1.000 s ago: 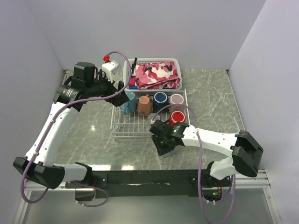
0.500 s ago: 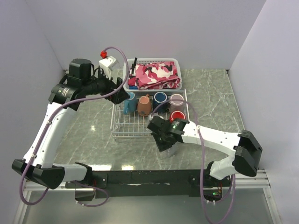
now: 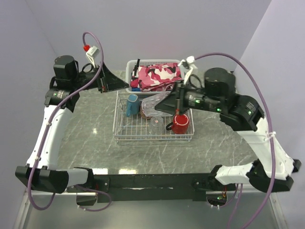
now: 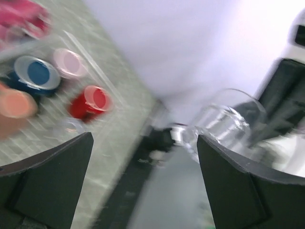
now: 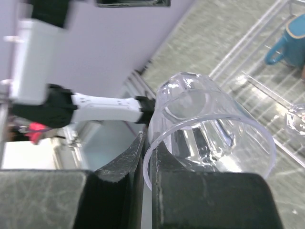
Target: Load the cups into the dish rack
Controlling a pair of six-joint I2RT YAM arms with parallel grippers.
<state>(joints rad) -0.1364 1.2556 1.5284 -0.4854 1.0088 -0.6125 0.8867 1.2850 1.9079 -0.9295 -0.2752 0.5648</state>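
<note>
My right gripper (image 3: 162, 106) is shut on the rim of a clear glass (image 3: 152, 102), holding it tilted in the air above the white wire dish rack (image 3: 153, 137). In the right wrist view the fingers pinch that clear glass (image 5: 209, 129) by its wall. In the rack stand a teal mug (image 3: 132, 104), a red mug (image 3: 180, 124) and a second clear glass (image 3: 156, 123). The left wrist view also shows a navy mug (image 4: 35, 71), a pink mug (image 4: 69, 62) and a terracotta mug (image 4: 16, 105). My left gripper (image 3: 121, 85) hangs open and empty, raised beyond the rack's far left corner.
A white slotted basket (image 3: 155, 62) with pink camouflage cloth stands right behind the rack. The grey marble table (image 3: 86, 133) is walled at the back and both sides. My right arm (image 3: 224, 100) stretches over the rack's right part and hides the mugs beneath it.
My right gripper closed on the clear glass at the table's front and swung it up over the rack. My left arm moved up, still open.
</note>
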